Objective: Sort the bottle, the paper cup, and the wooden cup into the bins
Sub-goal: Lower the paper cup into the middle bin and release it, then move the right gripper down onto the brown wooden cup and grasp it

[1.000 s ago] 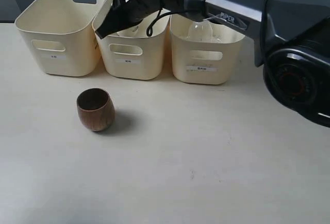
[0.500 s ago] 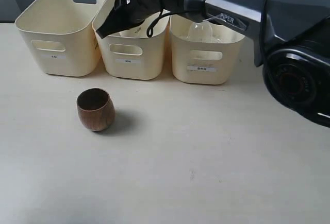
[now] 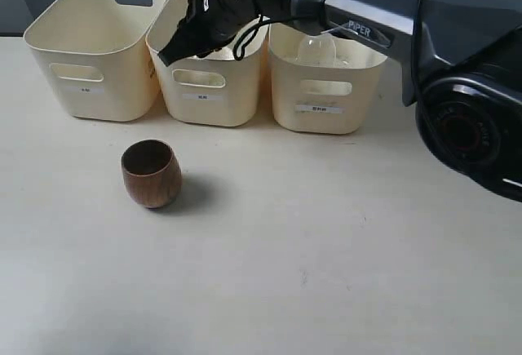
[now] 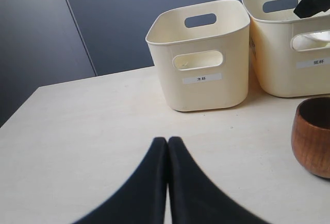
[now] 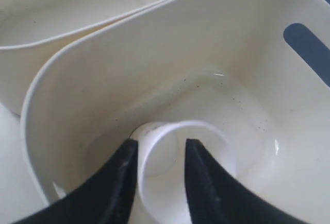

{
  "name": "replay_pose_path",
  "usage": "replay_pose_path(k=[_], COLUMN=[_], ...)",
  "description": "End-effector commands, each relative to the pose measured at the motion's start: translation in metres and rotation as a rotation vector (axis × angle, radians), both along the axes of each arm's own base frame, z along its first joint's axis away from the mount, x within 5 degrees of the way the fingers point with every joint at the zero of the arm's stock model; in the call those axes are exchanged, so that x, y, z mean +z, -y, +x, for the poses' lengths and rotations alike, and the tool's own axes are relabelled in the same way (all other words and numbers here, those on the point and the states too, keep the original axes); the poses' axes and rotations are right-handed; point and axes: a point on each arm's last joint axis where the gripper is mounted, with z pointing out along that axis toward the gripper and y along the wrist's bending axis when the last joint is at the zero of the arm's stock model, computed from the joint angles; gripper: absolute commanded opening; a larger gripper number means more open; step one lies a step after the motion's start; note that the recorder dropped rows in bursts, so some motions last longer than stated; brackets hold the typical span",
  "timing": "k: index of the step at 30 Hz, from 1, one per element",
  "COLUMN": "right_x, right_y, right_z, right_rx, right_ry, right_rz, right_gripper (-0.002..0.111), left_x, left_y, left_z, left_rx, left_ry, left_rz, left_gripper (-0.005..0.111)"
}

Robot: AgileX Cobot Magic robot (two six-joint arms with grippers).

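place: robot lab test bench | evidence: PIPER-branded arm (image 3: 383,20) reaching over a bare cream desk (image 3: 342,273) | three labelled cream bins (image 3: 204,86) sitting before a plain dark wall (image 4: 103,18)

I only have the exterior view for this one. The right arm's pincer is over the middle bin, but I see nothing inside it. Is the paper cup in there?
Observer: Yes. The right wrist view shows the paper cup down inside the middle bin.
Operator: Is the right pincer holding it?
Observer: The right pincer is open; its fingers straddle one side of the cup's rim, one outside and one over the mouth.
Operator: And the left pincer? It is out of my picture.
Observer: The left pincer is shut on nothing, above the table, facing the left bin and the wooden cup.
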Motion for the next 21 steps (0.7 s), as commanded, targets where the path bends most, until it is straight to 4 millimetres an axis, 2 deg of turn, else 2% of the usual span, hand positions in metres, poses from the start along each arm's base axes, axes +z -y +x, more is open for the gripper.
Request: replay_pose_path(k=[1,6,9,11,12,14,17,21], right_x=[0.003,0.012,0.047,0.075,0.086,0.093,0.088,0.083], right_y=[0.002,-0.003,-0.011,-0.021,-0.027,-0.032,-0.037,-0.047], right_z=[0.002,-0.001,-0.017,-0.04,-0.059,-0.088,-0.141,-0.15], right_rx=[-0.008,0.006,0.073,0.156,0.246,0.432,0.794,0.821], right_ry=[0.004,0.043,0.121,0.148,0.131,0.053,-0.204,-0.214], right_rz=[0.006,0.037,0.042,0.019,-0.035,-0.133,-0.261,-0.264], right_gripper=[0.039,0.039,0.039,0.039,0.039,0.039,0.039,0.039], left_x=[0.002,0.002,0.002,0.002,0.002,0.002,0.002,0.002], left_y=[0.0,0.0,0.0,0.0,0.0,0.0,0.0,0.0], left_z=[0.0,0.0,0.0,0.0,0.0,0.0,0.0,0.0], left_rx=[-0.001,-0.001,-0.001,-0.001,-0.001,-0.001,-0.001,-0.001], left_ry=[0.006,0.006,0.006,0.006,0.006,0.006,0.006,0.006], left_rz=[-0.004,-0.004,-0.004,-0.004,-0.004,-0.004,-0.004,-0.004], left_gripper=[0.0,0.0,0.0,0.0,0.0,0.0,0.0,0.0])
